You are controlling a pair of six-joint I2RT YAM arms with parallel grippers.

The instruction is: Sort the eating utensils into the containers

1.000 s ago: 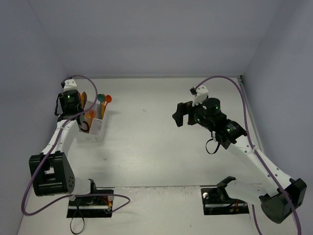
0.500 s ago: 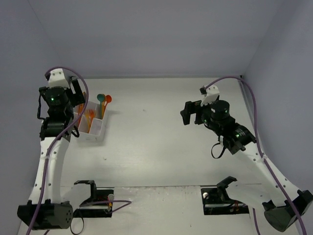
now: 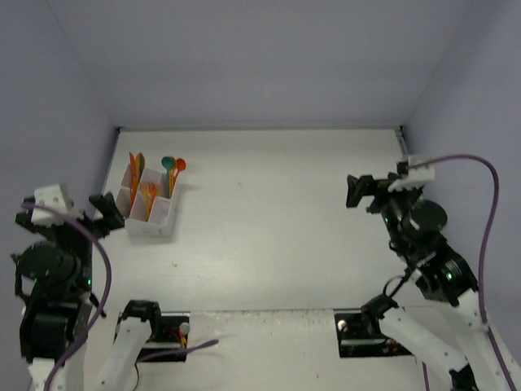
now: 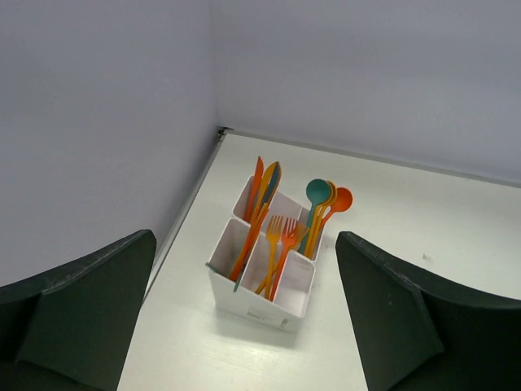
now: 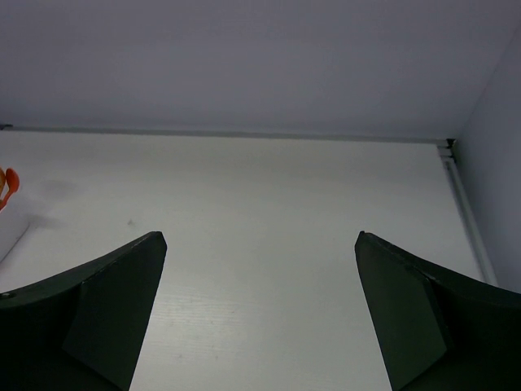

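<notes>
The containers are one white divided box (image 3: 151,213) near the table's far left, also in the left wrist view (image 4: 252,305). The eating utensils stand in it. Orange knives (image 4: 264,183) with a dark one fill the back cell. Orange forks (image 4: 281,232) lean in the front cells. Teal and orange spoons (image 4: 326,195) stand at the right. My left gripper (image 3: 69,213) hangs open above and short of the box, nothing between its fingers (image 4: 89,301). My right gripper (image 3: 378,186) is open and empty over the right side. An orange spoon tip (image 5: 8,186) shows at its view's left edge.
Grey walls close the table on the left, back and right. The box stands close to the left wall. The arm bases (image 3: 151,334) sit at the near edge. A purple cable (image 3: 464,163) loops off the right arm.
My left gripper has opened and drawn back from the box toward the near left. My right arm has pulled back to the right, its gripper still open.
</notes>
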